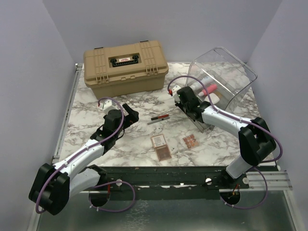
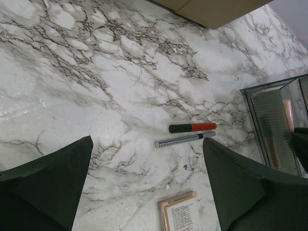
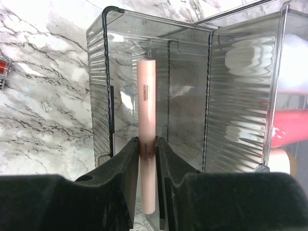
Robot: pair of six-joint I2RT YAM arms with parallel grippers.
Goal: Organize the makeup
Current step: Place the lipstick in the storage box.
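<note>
Lying on open bench between tan case and clear bin, the pencils and palettes sit away from every edge. At the left wrist, the left fingers hang spread wide over bare marble, with the pencils lengthwise across the view. At the right wrist, the right fingers pinch a pink tube around its middle, its long axis pointing at the bin's compartments.
</note>
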